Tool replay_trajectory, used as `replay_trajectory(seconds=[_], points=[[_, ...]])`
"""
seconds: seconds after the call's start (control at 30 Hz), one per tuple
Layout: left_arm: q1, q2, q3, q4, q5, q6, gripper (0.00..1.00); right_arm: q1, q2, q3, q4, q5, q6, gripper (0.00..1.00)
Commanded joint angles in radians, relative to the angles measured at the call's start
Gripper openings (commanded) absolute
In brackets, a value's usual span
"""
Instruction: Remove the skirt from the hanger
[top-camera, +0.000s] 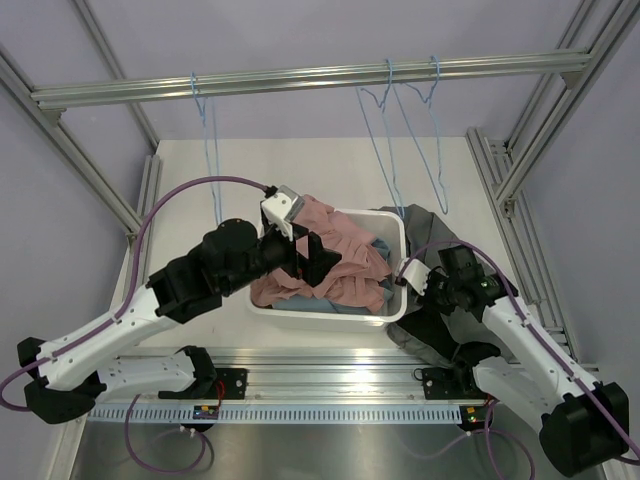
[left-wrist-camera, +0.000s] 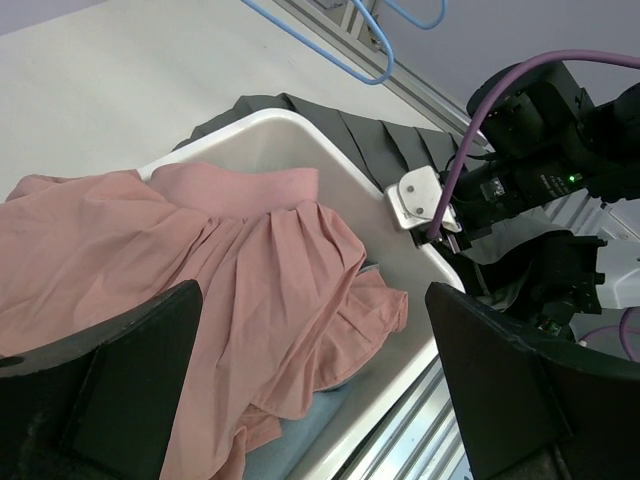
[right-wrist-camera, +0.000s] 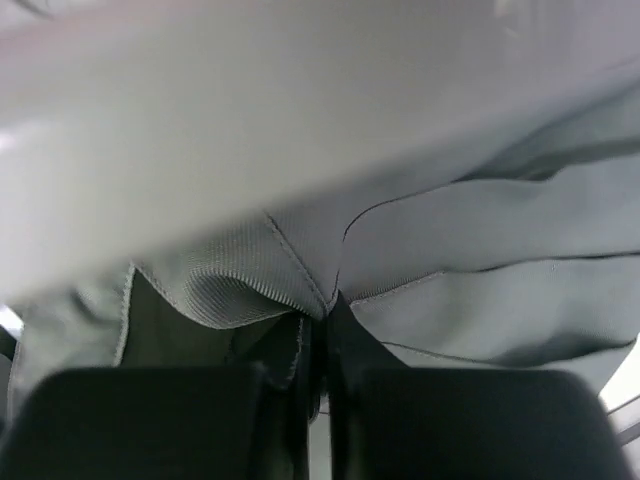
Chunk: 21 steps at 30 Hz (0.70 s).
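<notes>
**Right tool** (right-wrist-camera: 318, 345): black fingers clenched on a fold of the grey skirt (right-wrist-camera: 480, 240). The cloth has a ribbed weave, pressed pleats and stitched edges.

**Grey skirt:** crumpled on the table (top-camera: 300, 170) at lower right of the overhead view, against the outer right wall of the white tub (top-camera: 401, 250).

**Left tool** (left-wrist-camera: 310, 300): released, jaws wide, above the pink skirt (left-wrist-camera: 270, 250).

**Pink skirt:** soft gathered cloth heaped in the tub over a pale blue garment (top-camera: 350, 308).

**Tub:** smooth plastic, rectangular with rounded corners.

**Table:** matte white.

**Blue wire hangers** (left-wrist-camera: 320, 50): hooked on the aluminium rail (top-camera: 300, 80) across the upper frame, well apart from the grey skirt.

**Walls** (top-camera: 40, 220): pale lilac.
</notes>
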<state>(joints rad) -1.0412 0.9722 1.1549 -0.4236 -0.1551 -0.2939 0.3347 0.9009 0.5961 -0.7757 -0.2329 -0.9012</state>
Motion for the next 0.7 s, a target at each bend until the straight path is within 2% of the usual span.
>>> replay_trajectory(seconds=[0.0,0.17,0.33,0.5,0.67], points=[[-0.014,0.005,-0.009,0.100,0.035,0.008,0.99,0.006,-0.040,0.025,0.015,0.032,0.047,0.00],[-0.019,0.019,-0.011,0.152,0.110,0.061,0.99,-0.017,-0.172,0.157,-0.157,-0.006,0.053,0.00],[-0.023,0.065,0.000,0.227,0.241,0.116,0.99,-0.069,-0.264,0.407,-0.283,-0.069,0.097,0.00],[-0.028,0.172,0.069,0.282,0.347,0.191,0.99,-0.069,-0.228,0.698,-0.315,-0.121,0.169,0.00],[-0.040,0.304,0.279,0.278,0.416,0.275,0.99,-0.069,-0.139,0.972,-0.316,-0.238,0.280,0.00]])
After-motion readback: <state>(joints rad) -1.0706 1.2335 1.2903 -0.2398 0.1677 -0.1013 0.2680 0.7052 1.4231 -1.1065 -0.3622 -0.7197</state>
